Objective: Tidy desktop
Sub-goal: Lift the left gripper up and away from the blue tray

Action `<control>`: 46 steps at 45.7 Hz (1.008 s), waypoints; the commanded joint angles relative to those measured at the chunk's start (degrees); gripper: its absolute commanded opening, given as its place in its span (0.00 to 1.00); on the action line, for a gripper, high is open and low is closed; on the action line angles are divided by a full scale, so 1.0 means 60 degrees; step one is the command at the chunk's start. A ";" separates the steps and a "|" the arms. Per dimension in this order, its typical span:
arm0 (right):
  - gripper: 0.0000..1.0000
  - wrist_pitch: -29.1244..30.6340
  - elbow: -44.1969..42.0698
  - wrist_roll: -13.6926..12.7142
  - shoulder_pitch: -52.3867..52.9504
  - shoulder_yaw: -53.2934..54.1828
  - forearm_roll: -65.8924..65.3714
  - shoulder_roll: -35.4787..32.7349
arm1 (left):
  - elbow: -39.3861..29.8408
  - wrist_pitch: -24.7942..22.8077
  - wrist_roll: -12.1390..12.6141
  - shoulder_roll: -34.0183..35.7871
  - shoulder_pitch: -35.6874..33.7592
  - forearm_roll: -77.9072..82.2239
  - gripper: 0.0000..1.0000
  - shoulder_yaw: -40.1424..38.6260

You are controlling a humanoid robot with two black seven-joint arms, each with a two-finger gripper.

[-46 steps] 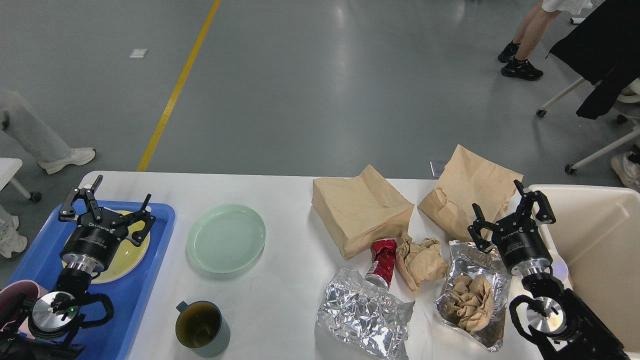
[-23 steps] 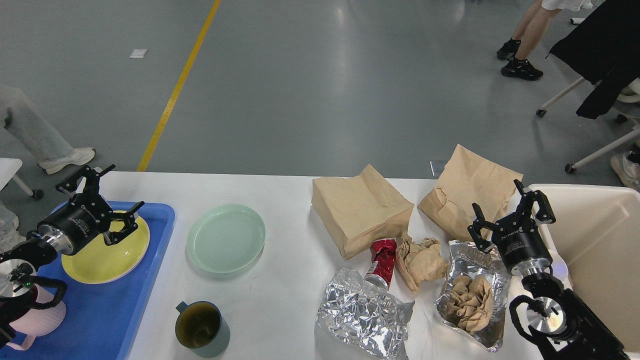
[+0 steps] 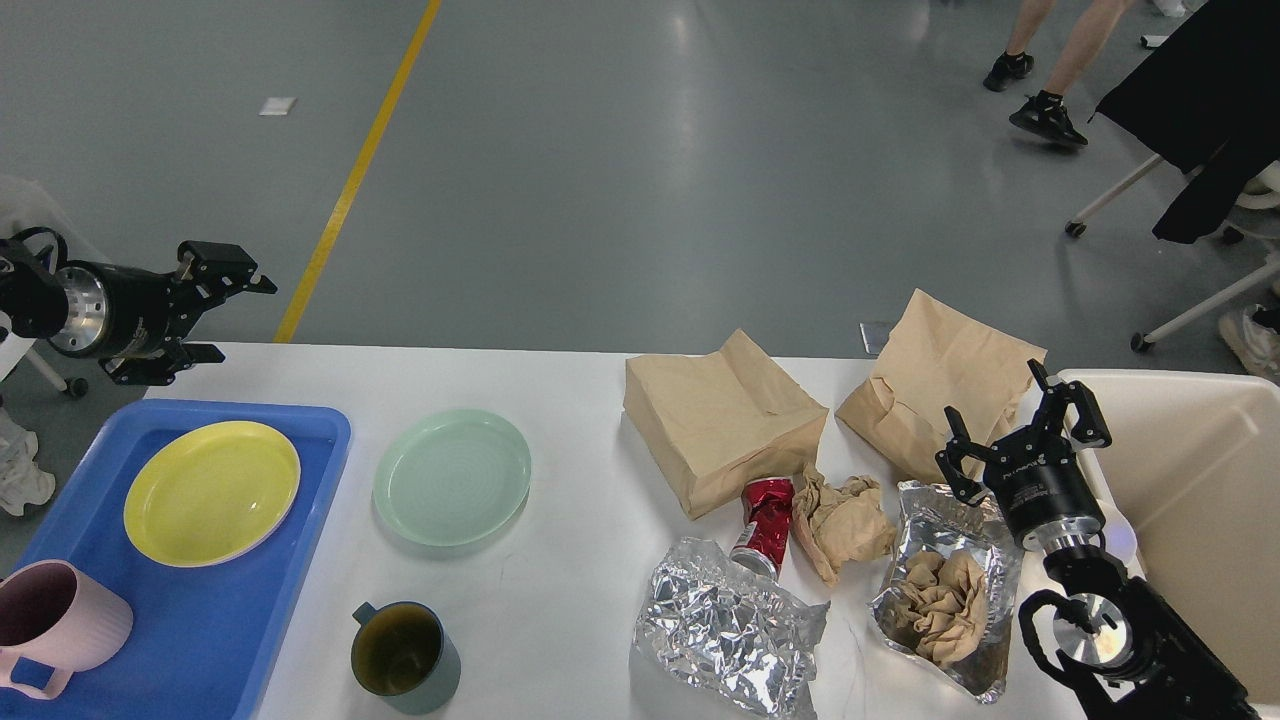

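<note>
The white desktop [image 3: 570, 390] fills the lower view. My left gripper [image 3: 222, 304] is open and empty, raised beyond the table's far left corner and pointing right. My right gripper [image 3: 1020, 432] is open and empty, above the edge of a foil wrapper holding crumpled paper [image 3: 945, 590], beside a brown paper bag [image 3: 930, 370]. A second paper bag [image 3: 720, 415], a crushed red can [image 3: 765, 520], a paper wad [image 3: 845, 520] and a loose foil sheet [image 3: 725, 625] lie mid-right. A green plate [image 3: 452, 476] and a dark mug [image 3: 403, 655] sit left of centre.
A blue tray [image 3: 200, 620] at the left holds a yellow plate [image 3: 212, 490] and a pink mug [image 3: 50, 615]. A cream bin [image 3: 1200, 500] stands at the right edge. People's legs and chairs are on the floor beyond the table.
My left gripper rose from above the yellow plate and swung up and left, off the tray, turning to point right. My right arm has not moved.
</note>
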 commanded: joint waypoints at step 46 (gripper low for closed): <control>1.00 0.0003 -0.0009 -0.0001 0.0000 0.0000 -0.0001 0.0001 | -1.0136 -0.0173 -0.0403 -0.4706 -1.0675 -0.1111 0.97 0.8703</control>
